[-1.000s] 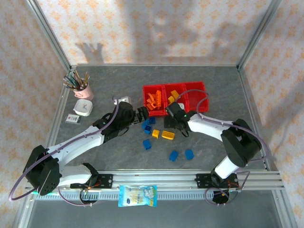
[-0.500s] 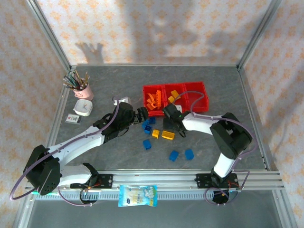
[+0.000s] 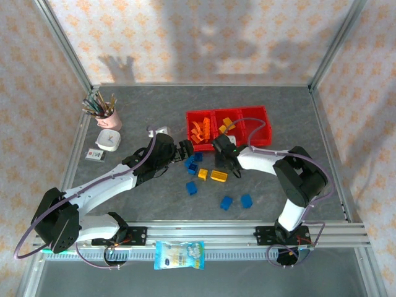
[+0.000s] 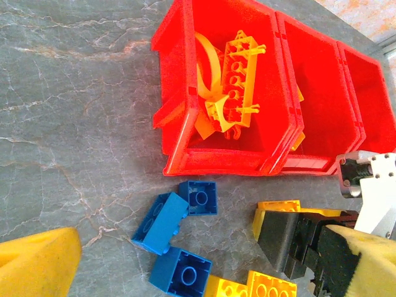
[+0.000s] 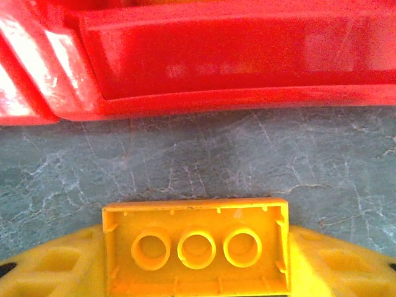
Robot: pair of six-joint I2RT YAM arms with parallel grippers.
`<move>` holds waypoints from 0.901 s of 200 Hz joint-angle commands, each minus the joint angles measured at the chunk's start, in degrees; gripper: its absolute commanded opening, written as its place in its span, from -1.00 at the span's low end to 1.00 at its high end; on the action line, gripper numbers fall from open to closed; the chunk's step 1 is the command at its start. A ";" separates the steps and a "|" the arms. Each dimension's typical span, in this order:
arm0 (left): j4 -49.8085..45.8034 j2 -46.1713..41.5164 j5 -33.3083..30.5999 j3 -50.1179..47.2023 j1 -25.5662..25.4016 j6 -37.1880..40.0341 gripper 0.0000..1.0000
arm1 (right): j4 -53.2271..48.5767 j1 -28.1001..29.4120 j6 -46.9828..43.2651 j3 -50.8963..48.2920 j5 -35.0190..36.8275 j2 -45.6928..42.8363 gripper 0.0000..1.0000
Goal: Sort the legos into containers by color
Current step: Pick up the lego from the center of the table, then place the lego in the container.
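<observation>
The containers (image 3: 188,124) are three joined red bins at mid table; orange legos (image 4: 235,80) fill the left one (image 4: 216,162). In front of the bins my right gripper (image 3: 221,156) is down at the table, its yellow pads (image 5: 49,266) pressed on both ends of a yellow lego (image 5: 197,247) that lies studs down, close to the red wall (image 5: 235,55). My left gripper (image 3: 184,148) hangs open just left of it, over three blue legos (image 4: 159,221) with yellow ones (image 4: 272,288) beside them. More blue legos (image 3: 226,202) lie nearer the arms.
A pink cup of pencils (image 3: 105,111), a white box (image 3: 108,140) and a small card (image 3: 94,154) sit at the left. A snack packet (image 3: 179,255) lies on the front rail. Metal frame posts border the table.
The right gripper has shifted slightly left and its jaws have come in onto the yellow lego. The left arm has stayed put, jaws wide.
</observation>
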 commanded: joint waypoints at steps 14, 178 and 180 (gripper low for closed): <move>0.17 0.82 -0.86 2.57 -0.22 1.43 0.98 | -2.46 -1.62 0.13 0.78 1.11 -4.16 0.11; 0.69 6.96 -1.58 12.57 3.12 6.31 0.99 | -7.41 -13.36 -8.09 34.37 2.61 12.26 0.36; 0.70 6.96 -1.57 12.59 3.12 6.32 0.99 | -7.39 -13.36 -8.16 34.52 2.50 12.35 0.37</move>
